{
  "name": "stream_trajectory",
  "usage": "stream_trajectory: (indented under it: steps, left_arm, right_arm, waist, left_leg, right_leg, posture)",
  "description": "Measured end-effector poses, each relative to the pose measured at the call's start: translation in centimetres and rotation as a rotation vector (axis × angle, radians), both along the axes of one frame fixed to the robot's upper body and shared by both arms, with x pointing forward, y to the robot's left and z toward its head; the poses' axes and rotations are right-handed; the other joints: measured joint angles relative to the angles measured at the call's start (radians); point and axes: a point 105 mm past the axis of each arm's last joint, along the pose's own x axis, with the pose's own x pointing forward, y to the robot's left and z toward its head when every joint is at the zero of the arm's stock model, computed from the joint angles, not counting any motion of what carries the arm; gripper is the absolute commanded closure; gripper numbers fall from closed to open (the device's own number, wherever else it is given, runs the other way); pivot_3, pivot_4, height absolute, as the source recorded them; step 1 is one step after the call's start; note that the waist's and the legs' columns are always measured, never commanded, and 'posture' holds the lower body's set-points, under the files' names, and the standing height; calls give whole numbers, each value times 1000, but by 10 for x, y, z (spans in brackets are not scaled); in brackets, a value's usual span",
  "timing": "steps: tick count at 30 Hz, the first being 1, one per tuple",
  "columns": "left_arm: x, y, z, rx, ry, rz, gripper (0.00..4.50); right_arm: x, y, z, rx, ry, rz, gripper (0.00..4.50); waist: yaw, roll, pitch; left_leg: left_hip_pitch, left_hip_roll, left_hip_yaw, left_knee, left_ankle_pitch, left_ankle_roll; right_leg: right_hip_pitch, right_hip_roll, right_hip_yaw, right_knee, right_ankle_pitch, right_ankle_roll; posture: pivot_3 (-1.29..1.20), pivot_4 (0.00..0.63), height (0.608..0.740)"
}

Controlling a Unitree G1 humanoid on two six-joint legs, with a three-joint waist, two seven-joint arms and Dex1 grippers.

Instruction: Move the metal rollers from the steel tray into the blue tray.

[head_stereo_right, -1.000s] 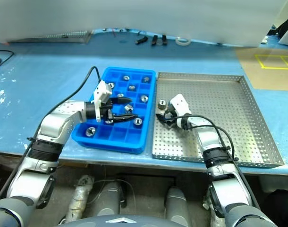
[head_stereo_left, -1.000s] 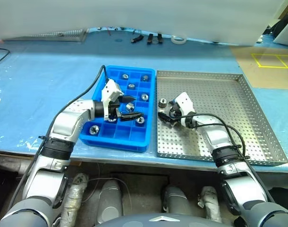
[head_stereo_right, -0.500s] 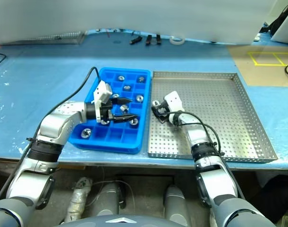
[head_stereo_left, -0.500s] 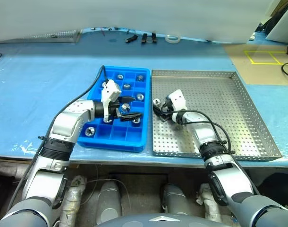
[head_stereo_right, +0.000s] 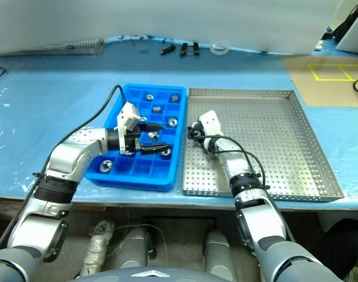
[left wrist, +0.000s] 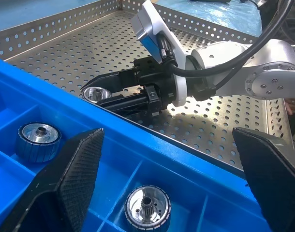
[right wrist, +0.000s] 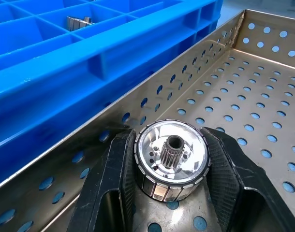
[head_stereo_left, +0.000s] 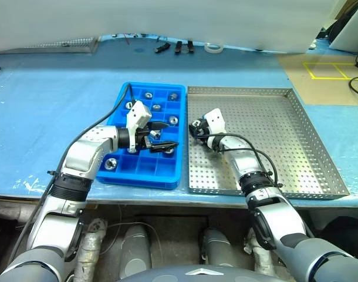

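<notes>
Fingers of the right gripper (right wrist: 171, 193) are clamped on a metal roller (right wrist: 170, 158), one black finger pressed to each side of its ribbed rim, with the toothed centre hole facing the wrist camera. This roller sits low over the perforated floor of the steel tray (head_stereo_left: 284, 141), in the tray's left part, just beside the rim that borders the blue tray (head_stereo_left: 123, 170); whether it touches the floor I cannot tell. From the left wrist view the same grasp appears across the blue wall, the roller at the tips of the right gripper's fingers. The left gripper (head_stereo_left: 165, 134) hangs over the middle compartments of the blue tray with its two black fingers (left wrist: 72, 176) spread wide apart and holding nothing. Several other rollers (head_stereo_left: 111, 163) lie in separate compartments of the blue tray: some along its far end, one near its near left corner, and two close to the left gripper. The two trays stand side by side on a pale blue tabletop sheet (head_stereo_left: 44, 106), long edges nearly touching.
</notes>
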Motion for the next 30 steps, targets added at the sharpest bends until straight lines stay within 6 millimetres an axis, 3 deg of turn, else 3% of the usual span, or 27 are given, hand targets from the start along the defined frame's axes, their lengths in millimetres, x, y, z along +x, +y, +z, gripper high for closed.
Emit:
stream_trajectory:
  steps: [8, 17, 21, 24, 30]
  left_arm:
    - [-2, -1, 0, -1, 6, -15, 0]
    - [-6, 6, 1, 15, 17, -59, 0]
    - [-14, 25, 7, 50, -15, -32, 0]
    - [-25, 43, 6, 84, -27, 5, 0]
    - [-56, 77, -5, 112, 15, 149, 0]
  right_arm:
    - [-1, -4, 7, -16, -26, 15, 2821]
    - [-21, -18, 68, -101, -146, 186, 2821]
    - [-52, 10, 84, -121, -114, 452, 2821]
    - [-72, 32, 80, -125, -47, 637, 2821]
    - [-87, 68, 78, -140, 32, 859, 2821]
  waist:
    - [3, 0, 0]
    - [15, 0, 0]
    - [13, 0, 0]
    - [32, 0, 1]
    - [92, -1, 1]
  left_leg:
    - [0, 0, 0, -1, 0, 0]
    - [0, -1, 0, -5, 0, 0]
    - [0, 1, 0, -8, 1, -1]
    - [0, 2, -1, -10, 1, -2]
    - [-1, 2, -3, -11, 2, -3]
  right_leg:
    - [0, 0, 0, -2, 0, 0]
    - [0, 0, -1, -6, 0, 0]
    - [0, 2, -1, -7, -1, -1]
    - [0, 2, -4, -7, -2, -4]
    - [0, 1, -7, -6, -3, -5]
  posture:
    - [-49, 150, 740]
    - [27, 150, 740]
    - [140, 150, 740]
    - [230, 150, 740]
    - [380, 150, 740]
